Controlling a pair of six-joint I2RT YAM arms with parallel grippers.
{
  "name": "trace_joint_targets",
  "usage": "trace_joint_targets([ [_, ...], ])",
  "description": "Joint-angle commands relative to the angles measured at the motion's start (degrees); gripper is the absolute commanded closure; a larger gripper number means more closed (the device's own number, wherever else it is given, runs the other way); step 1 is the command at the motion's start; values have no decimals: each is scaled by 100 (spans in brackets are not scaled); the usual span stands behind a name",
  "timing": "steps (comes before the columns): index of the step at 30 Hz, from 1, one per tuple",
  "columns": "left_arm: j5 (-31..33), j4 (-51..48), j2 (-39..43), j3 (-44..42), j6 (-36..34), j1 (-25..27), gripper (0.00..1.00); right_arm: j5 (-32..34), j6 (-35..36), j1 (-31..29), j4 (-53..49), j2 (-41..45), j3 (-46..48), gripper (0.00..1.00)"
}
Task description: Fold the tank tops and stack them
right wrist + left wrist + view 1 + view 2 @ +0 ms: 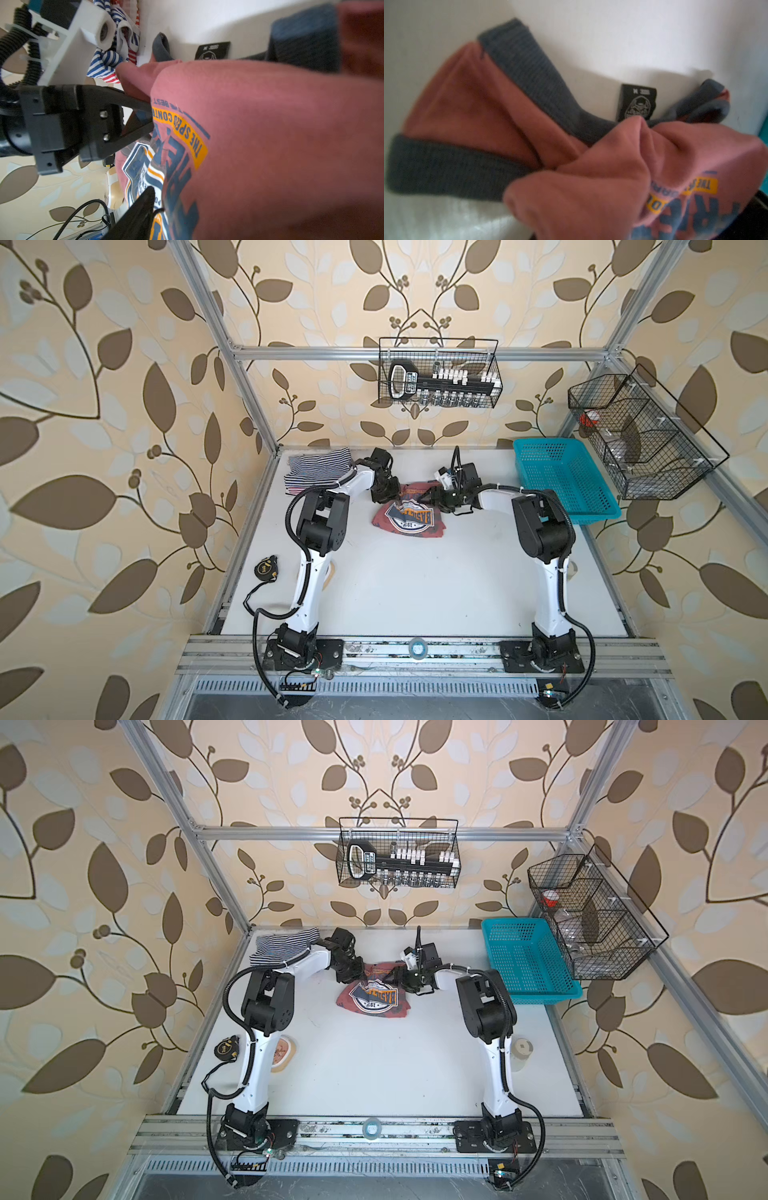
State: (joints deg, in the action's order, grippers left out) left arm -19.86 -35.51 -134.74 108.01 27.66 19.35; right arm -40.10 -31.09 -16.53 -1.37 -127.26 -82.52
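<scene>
Left fingers (397, 501) were clamped shut on the far edge of the dusty red tank top (409, 516). Up close, the cloth was bunched right against the left wrist camera, its grey-blue trim (529, 72) trailing away and the black neck label (636, 105) flat on the white desk (415, 593). Right fingers (433, 497) sat at that same far edge, on the side of the blue basket (561, 485). Red cloth swamped their own camera's view, so whether they gripped it could not be told. The top lay mid-desk towards the back, badge print up. Well apart in the far left corner, the navy-white striped tank top (320, 464) lay over the red-white striped tank top (296, 490)
</scene>
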Motion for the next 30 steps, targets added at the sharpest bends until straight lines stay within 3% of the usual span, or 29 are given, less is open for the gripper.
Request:
trace_joint_targets([
  [1,280,-765,-523,-412,11,192,100,166,-86,-76,-451,-344,169,36],
  [4,539,-820,-135,-352,7,170,100,316,-119,48,-376,-17,454,35],
  [8,973,-1079,373,136,-64,91,100,1036,-161,321,-365,826,1098,33],
  [17,1572,-2538,36,2895,-709,79,100,1654,-459,869,-104,2644,2795,34],
  [22,1848,-2626,69,3263,-911,-13,100,1642,-452,932,-151,3077,2989,34],
  [30,2195,-2729,366,3463,-1164,-356,100,1593,-531,902,-24,3052,3013,34],
])
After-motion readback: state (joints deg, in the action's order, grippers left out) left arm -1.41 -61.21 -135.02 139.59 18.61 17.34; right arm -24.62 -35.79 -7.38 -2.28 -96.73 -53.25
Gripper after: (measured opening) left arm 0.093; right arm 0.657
